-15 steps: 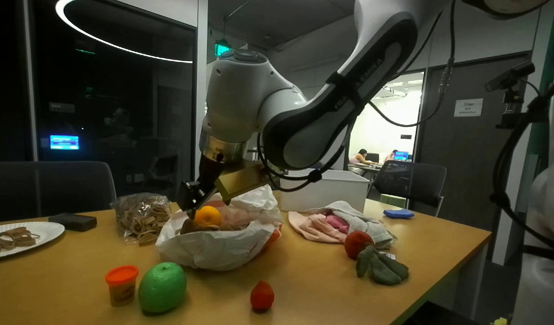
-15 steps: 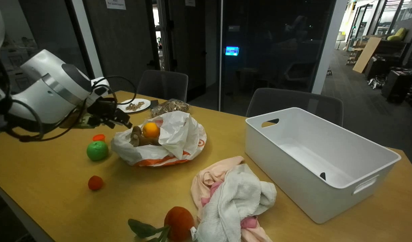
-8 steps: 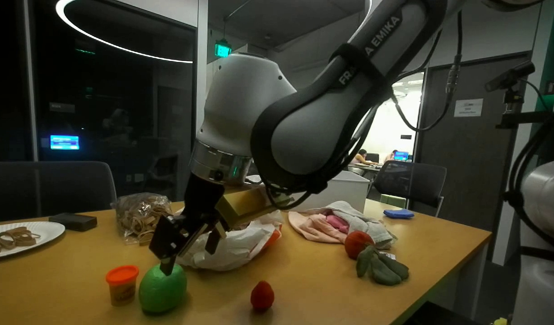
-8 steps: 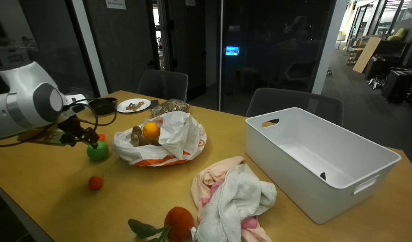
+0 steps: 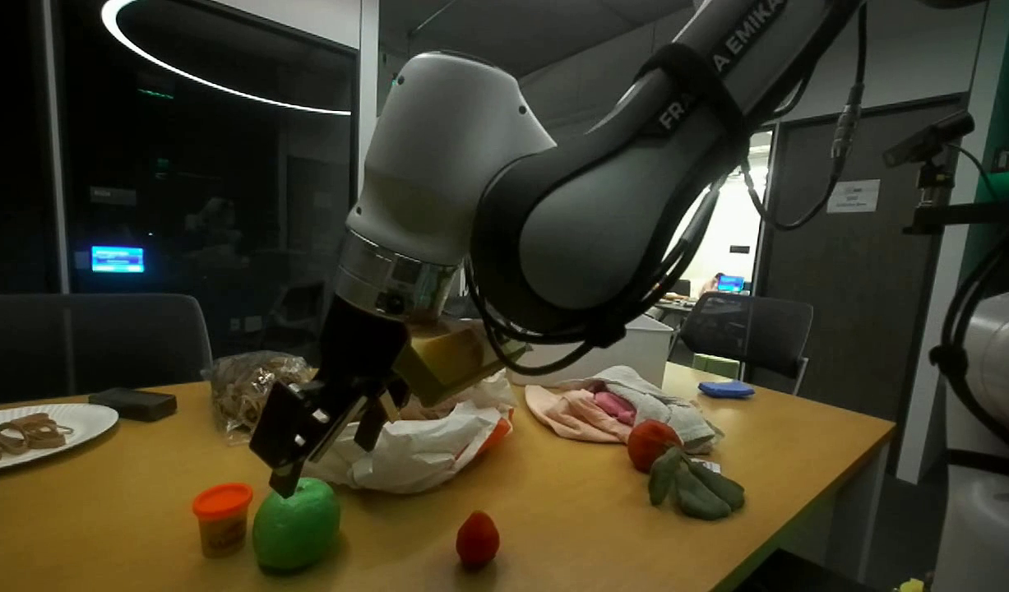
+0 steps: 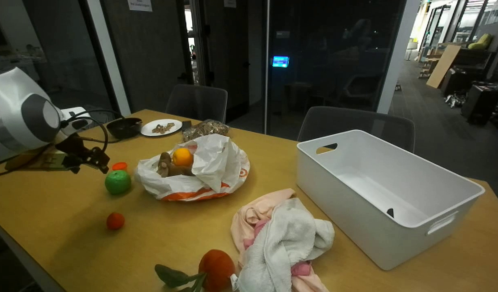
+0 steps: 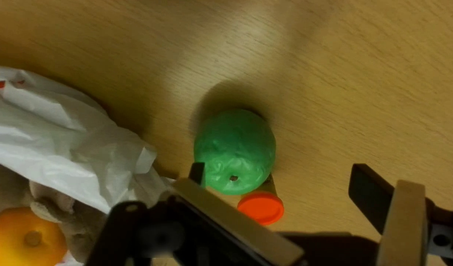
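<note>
My gripper [image 7: 280,177] stands open with nothing between its fingers. It is tilted above the table, just over a round green fruit [image 7: 235,147] with a small brown dimple. In the wrist view, one fingertip overlaps the fruit's edge; whether they touch I cannot tell. Against the fruit stands a small tub with an orange lid [image 7: 261,207], seen also in an exterior view as a tub [image 5: 223,522] left of the green fruit [image 5: 297,526]. Behind the gripper lies a crumpled white bag [image 6: 222,162] holding an orange [image 6: 182,157] and a brown plush thing [image 6: 164,164].
A small red fruit [image 5: 478,538] lies near the front. Farther off are an orange-red fruit [image 6: 217,269] with green leaves, a cloth heap [image 6: 289,231] and a white bin [image 6: 342,202]. A clear bag [image 5: 249,395], a plate [image 5: 93,419] and a black bowl [image 6: 124,127] are also there.
My gripper has swung away from the white bag and orange to above the green fruit. Over the last half second it has shifted slightly and risen a little. The objects have not moved.
</note>
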`<action>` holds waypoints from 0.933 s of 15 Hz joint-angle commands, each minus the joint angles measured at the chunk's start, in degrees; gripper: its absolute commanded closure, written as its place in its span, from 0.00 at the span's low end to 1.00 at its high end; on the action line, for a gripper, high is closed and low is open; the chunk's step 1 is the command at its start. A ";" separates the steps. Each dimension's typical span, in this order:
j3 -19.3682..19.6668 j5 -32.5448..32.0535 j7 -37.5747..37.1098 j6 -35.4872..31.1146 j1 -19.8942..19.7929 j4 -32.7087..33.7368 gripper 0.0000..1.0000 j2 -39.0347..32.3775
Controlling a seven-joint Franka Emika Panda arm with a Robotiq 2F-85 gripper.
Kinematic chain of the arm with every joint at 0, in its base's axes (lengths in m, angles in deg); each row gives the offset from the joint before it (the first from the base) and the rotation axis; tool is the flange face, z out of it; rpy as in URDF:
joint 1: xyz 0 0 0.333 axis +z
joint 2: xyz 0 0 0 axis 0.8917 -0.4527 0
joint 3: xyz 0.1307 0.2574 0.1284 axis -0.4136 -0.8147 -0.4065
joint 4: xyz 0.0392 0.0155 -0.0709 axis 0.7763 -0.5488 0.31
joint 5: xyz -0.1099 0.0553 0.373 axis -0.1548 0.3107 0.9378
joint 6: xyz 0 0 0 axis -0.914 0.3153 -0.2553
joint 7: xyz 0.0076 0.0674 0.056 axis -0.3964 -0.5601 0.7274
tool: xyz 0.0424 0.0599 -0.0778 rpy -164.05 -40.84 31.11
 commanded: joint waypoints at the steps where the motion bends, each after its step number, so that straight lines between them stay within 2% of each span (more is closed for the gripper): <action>1: -0.27 -6.78 -4.07 -1.59 -0.74 0.51 0.00 -1.37; 5: -0.42 -15.16 -8.80 0.42 -0.12 2.17 0.00 -3.51; 6: -0.11 -12.31 -6.72 -0.07 -0.20 0.59 0.00 -2.57; 14: 0.04 -14.54 -9.94 0.15 -0.04 4.10 0.00 -8.16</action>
